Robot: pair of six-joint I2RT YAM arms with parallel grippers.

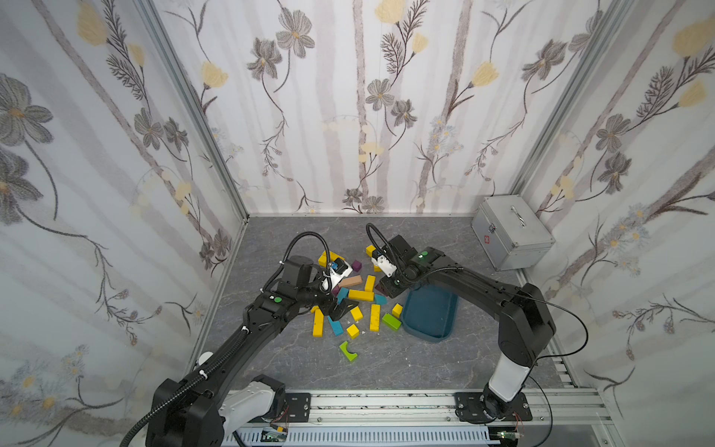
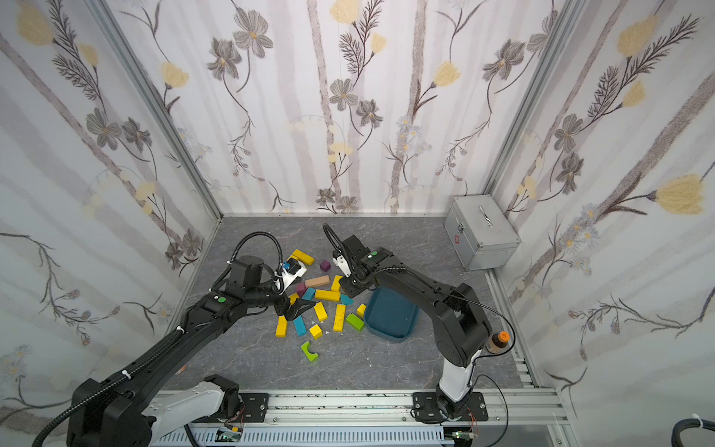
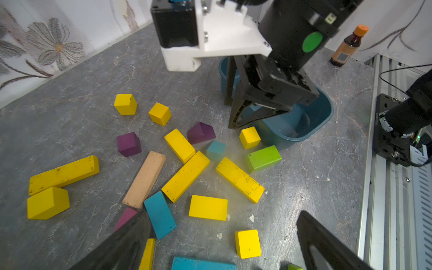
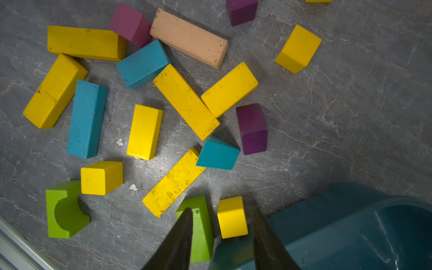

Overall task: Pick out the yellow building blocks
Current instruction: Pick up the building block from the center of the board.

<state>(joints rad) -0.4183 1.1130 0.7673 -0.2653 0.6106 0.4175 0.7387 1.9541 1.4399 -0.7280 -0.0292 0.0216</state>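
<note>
Several yellow building blocks, cubes and bars, lie scattered on the grey table among other colours, such as a long bar (image 1: 361, 295) and a cube (image 1: 352, 331). My left gripper (image 1: 342, 309) (image 3: 224, 247) hovers wide open over the near part of the pile. A yellow cube (image 3: 247, 243) lies on the table below its gap. My right gripper (image 1: 387, 288) (image 4: 221, 210) hangs by the corner of the teal tray (image 4: 350, 222). Its fingers stand apart above a small yellow cube (image 4: 232, 217) without touching it.
Mixed in are lime green blocks (image 4: 63, 210), teal blocks (image 4: 86, 119), purple blocks (image 4: 253, 128) and a peach bar (image 4: 189, 37). The teal tray (image 1: 429, 313) sits right of the pile. A silver case (image 1: 512, 232) stands at the back right, a brown bottle (image 2: 499, 340) by the right arm.
</note>
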